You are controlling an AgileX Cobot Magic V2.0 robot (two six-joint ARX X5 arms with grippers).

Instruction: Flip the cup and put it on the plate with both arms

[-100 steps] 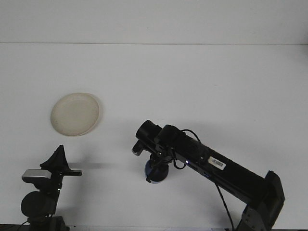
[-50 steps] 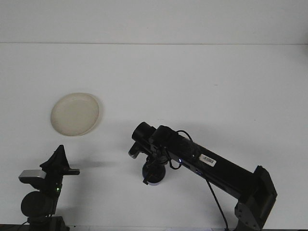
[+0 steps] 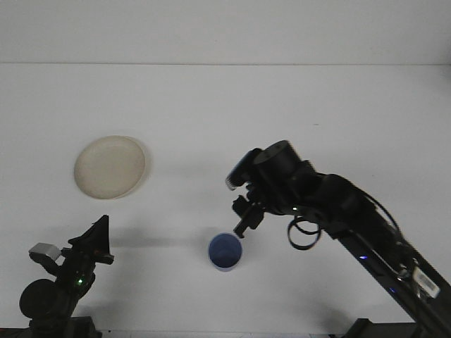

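A blue cup (image 3: 225, 252) stands upright on the white table, mouth up, near the front centre. My right gripper (image 3: 244, 220) hovers just above and to the right of its rim, open, apart from the cup and holding nothing. The cream plate (image 3: 110, 167) lies flat at the left, bare, well away from the cup. My left gripper (image 3: 100, 236) sits low at the front left, below the plate, shut and holding nothing.
The right arm (image 3: 338, 211) stretches from the lower right corner across the front of the table. The table's far edge (image 3: 225, 64) meets a white wall.
The right gripper let go of the cup and rose up and to the right. The cup now stands free with its mouth up. The left gripper shifted slightly right.
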